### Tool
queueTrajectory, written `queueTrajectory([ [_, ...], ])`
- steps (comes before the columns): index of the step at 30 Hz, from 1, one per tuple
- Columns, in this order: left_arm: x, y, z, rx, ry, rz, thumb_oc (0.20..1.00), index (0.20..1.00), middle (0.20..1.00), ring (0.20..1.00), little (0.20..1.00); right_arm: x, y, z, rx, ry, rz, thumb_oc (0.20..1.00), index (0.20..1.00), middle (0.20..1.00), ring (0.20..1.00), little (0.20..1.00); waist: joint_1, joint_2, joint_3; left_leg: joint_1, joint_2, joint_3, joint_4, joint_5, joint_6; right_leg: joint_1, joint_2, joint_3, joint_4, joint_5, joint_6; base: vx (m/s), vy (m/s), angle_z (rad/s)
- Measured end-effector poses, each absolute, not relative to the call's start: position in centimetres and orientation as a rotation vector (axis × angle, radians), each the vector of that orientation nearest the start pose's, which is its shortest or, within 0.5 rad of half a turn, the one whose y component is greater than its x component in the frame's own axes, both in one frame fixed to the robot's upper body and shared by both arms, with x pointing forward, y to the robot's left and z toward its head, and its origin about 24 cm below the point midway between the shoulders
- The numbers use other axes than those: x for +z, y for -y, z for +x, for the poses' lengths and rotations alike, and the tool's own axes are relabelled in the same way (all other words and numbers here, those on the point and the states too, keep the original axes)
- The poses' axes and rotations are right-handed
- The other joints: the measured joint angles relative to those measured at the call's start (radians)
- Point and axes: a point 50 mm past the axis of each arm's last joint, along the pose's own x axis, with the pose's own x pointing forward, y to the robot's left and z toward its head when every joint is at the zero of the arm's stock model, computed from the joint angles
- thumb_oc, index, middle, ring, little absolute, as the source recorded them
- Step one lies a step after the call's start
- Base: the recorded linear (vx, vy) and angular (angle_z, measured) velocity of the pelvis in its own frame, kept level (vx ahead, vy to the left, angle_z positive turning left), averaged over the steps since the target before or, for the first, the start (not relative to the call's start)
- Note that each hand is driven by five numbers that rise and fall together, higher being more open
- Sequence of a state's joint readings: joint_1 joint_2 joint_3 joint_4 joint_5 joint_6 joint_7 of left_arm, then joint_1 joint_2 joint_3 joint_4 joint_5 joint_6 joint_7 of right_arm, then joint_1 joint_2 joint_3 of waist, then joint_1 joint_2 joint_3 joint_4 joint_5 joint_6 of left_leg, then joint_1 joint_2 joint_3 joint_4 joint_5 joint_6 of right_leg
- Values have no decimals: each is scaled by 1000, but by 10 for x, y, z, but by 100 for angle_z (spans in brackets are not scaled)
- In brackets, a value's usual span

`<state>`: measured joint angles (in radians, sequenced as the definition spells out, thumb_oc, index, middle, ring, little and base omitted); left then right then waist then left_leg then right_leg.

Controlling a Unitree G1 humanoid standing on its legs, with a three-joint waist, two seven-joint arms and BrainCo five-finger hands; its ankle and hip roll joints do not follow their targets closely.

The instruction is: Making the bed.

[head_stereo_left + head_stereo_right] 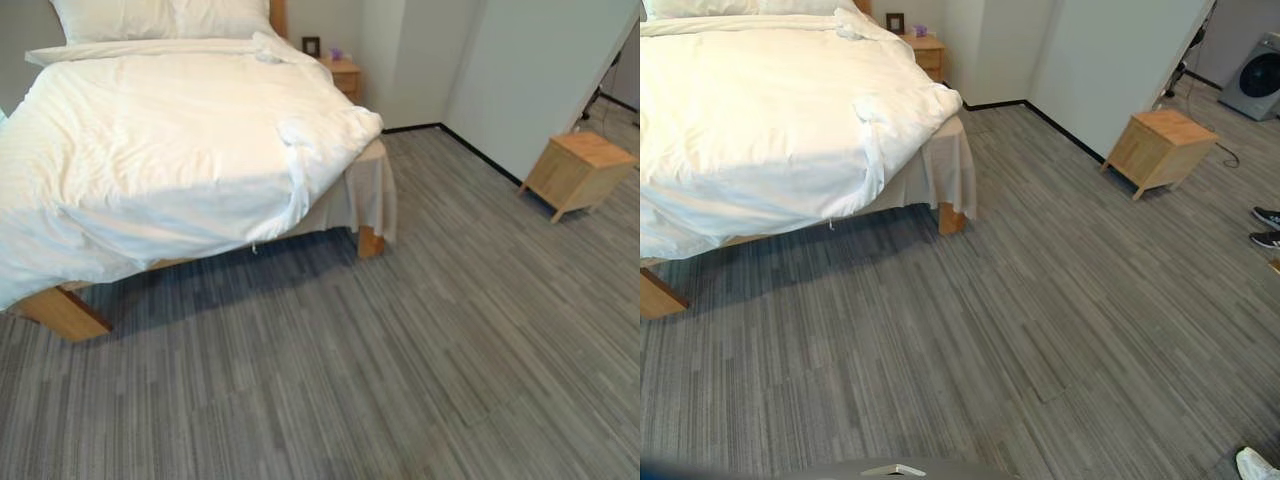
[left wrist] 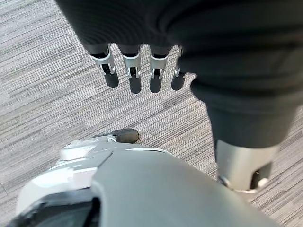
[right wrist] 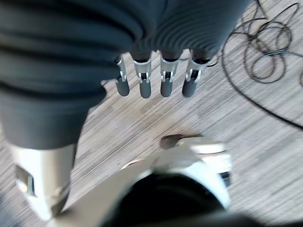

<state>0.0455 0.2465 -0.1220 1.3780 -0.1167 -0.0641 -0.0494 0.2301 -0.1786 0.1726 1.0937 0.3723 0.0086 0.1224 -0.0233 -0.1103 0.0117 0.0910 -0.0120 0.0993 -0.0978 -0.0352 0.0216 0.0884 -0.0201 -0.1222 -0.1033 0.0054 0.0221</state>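
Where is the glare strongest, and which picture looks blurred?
Left eye view: bright light washes out the white duvet, hiding its folds; the bed casts a dark shadow on the floor beneath. Right wrist view: smeared, especially around the right robot hand. Left wrist view: sharp.

Bright duvet (image 1: 170,130) glare, soft shadow (underneath)

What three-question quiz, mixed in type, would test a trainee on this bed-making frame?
1. True or false: the left hand grips the white duvet.
2. Which corner of the duvet is bunched up? A) the foot corner nearest the wooden cube stool B) the corner by the pillow
3. Fill in: the right hand hangs over the ____.

Key: 1 false, it hangs open above the floor; 2 A; 3 floor.
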Motion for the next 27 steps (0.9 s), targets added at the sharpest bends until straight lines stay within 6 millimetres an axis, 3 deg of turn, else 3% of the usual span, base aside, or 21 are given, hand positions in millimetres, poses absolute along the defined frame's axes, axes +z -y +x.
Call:
queueTrajectory([
  [3, -168, -243, 43, 93, -1354, 176, 1000, 1000, 1000, 1000, 1000, -167, 191, 48, -58, -1214, 178, 1000, 1000, 1000, 1000, 1000, 0, -9, -8, 0, -1, 0, 0, 0, 0, 0, 0, 0, 0, 1, -1, 0, 0, 0],
  [9, -169, -243, 36, 104, -1377, 161, 1000, 1000, 1000, 1000, 1000, -157, 183, 72, 1, -1107, 190, 1000, 1000, 1000, 1000, 1000, -1, -2, -19, 0, -1, 0, 0, 0, 0, 2, -1, 0, 1, 1, -1, 0, 0, 0],
  [13, -168, -240, 47, 163, -1346, 71, 1000, 1000, 1000, 1000, 1000, -135, 181, 107, 26, -936, 234, 1000, 1000, 1000, 1000, 1000, -3, 7, -30, 4, -1, 6, 2, 0, 1, 3, -1, 7, 1, 5, 1, -3, 28, -5],
  [15, -162, -239, 78, 152, -1206, 88, 1000, 1000, 1000, 1000, 1000, -107, 177, 141, 44, -752, 272, 1000, 1000, 1000, 1000, 1000, -1, 28, -33, 3, -1, 6, 0, 2, 3, 2, -1, 8, 2, 8, 3, -18, 48, 0],
  [16, -153, -238, 104, 174, -1092, 51, 1000, 1000, 1000, 1000, 1000, -100, 178, 156, 46, -692, 286, 1000, 1000, 1000, 1000, 1000, 0, 31, -39, 7, -2, 6, 0, 2, 3, 5, -2, 8, 2, 8, 3, -26, 71, 13],
  [17, -138, -234, 137, 151, -927, 30, 1000, 1000, 1000, 1000, 1000, -136, 204, 153, -124, -857, 260, 1000, 1000, 1000, 1000, 1000, 2, 28, -42, -2, -3, -7, 0, 4, 1, 6, -5, -7, 8, 6, 6, -20, 66, 20],
  [18, -124, -229, 163, 131, -822, 15, 1000, 1000, 1000, 1000, 1000, -138, 216, 149, -180, -919, 225, 1000, 1000, 1000, 1000, 1000, 24, 34, -41, -7, -8, -13, 0, 7, 3, 4, -8, -10, 7, 6, 9, -21, 38, 26],
  [19, -103, -228, 181, 121, -680, -20, 1000, 1000, 1000, 1000, 1000, -125, 226, 152, -160, -840, 197, 1000, 1000, 1000, 1000, 1000, 32, 47, -32, -17, -11, -21, 0, 8, 4, -2, -10, -16, 6, 5, 11, -8, 25, 16],
  [22, -68, -239, 212, 180, -460, -107, 1000, 1000, 1000, 1000, 1000, -102, 248, 167, -214, -667, 164, 1000, 1000, 1000, 1000, 1000, 21, 81, -15, -13, -16, -25, 5, 16, 9, 2, -15, -24, 5, 12, 15, -6, 19, 8],
  [24, -51, -238, 224, 193, -364, -171, 1000, 1000, 1000, 1000, 1000, -95, 244, 175, -196, -627, 157, 1000, 1000, 1000, 1000, 1000, 21, 90, -5, -13, -16, -30, 5, 17, 10, 3, -15, -29, 5, 12, 15, -7, 13, 5],
  [27, -56, -230, 224, 217, -368, -239, 1000, 1000, 1000, 1000, 1000, -93, 229, 182, -154, -597, 174, 1000, 1000, 1000, 1000, 1000, 23, 87, 7, -12, -15, -29, 5, 18, 10, 2, -14, -28, 4, 13, 14, 0, 0, 0],
])
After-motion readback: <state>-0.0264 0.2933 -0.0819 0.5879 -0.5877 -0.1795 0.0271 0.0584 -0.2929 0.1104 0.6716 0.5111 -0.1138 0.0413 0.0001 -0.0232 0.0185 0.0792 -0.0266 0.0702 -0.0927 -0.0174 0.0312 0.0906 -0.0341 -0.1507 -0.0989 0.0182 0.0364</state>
